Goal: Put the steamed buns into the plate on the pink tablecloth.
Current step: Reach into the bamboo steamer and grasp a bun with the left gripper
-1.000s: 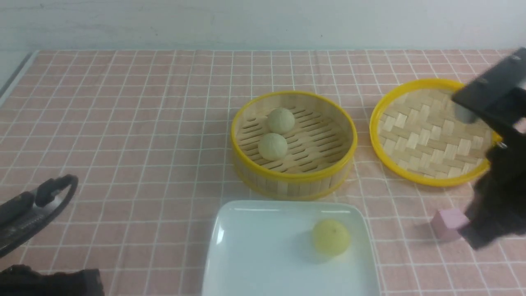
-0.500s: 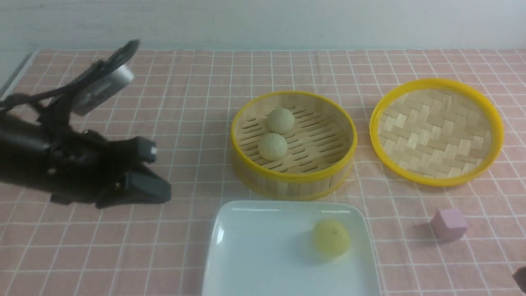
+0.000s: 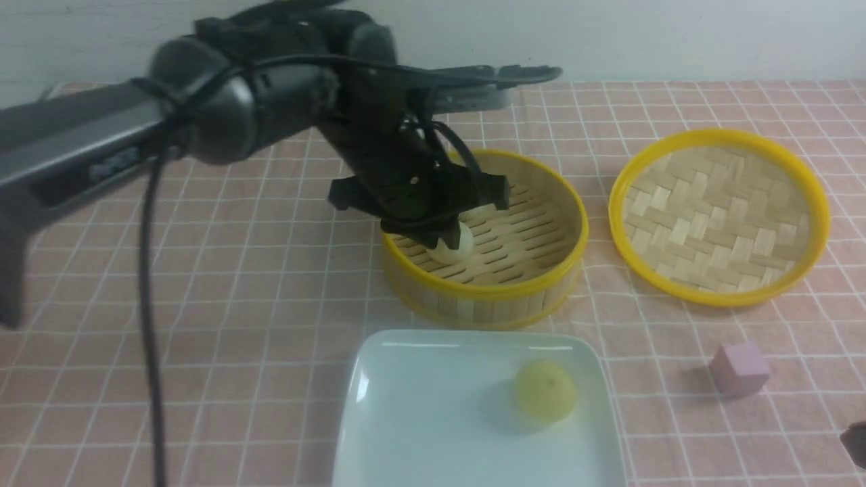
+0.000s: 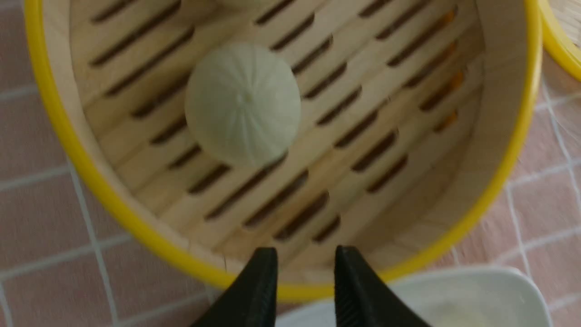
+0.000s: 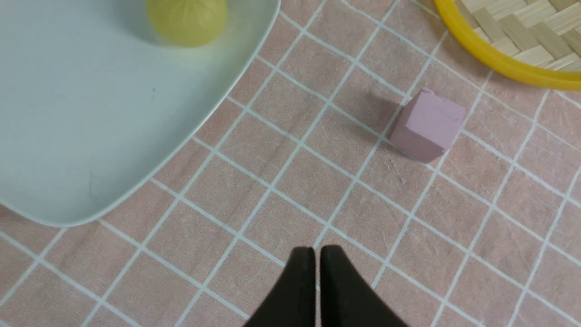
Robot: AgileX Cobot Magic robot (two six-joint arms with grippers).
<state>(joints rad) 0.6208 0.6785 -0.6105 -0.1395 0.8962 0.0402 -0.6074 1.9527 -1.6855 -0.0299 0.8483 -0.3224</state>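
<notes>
Two pale steamed buns sit in the yellow-rimmed bamboo steamer basket (image 3: pixel 484 291). The near bun (image 3: pixel 460 246) (image 4: pixel 243 104) lies just beyond my left gripper (image 3: pixel 438 237) (image 4: pixel 303 256), which hangs over the basket with jaws open and empty. The far bun (image 4: pixel 247 2) shows only at the wrist view's edge. A yellow bun (image 3: pixel 544 391) (image 5: pixel 186 20) rests on the white square plate (image 3: pixel 419 412) (image 5: pixel 91 118) on the pink tablecloth (image 3: pixel 237 304). My right gripper (image 5: pixel 316 254) is shut and empty, well above the cloth at the near right.
The woven lid (image 3: pixel 717 216) (image 5: pixel 517 50) lies upside down right of the basket. A small pink cube (image 3: pixel 739 368) (image 5: pixel 426 125) sits on the cloth between lid and plate. The left arm stretches across the table's left half.
My left arm has swung from the near left edge up and across to the steamer basket. The right arm has pulled back from beside the lid to the near right corner.
</notes>
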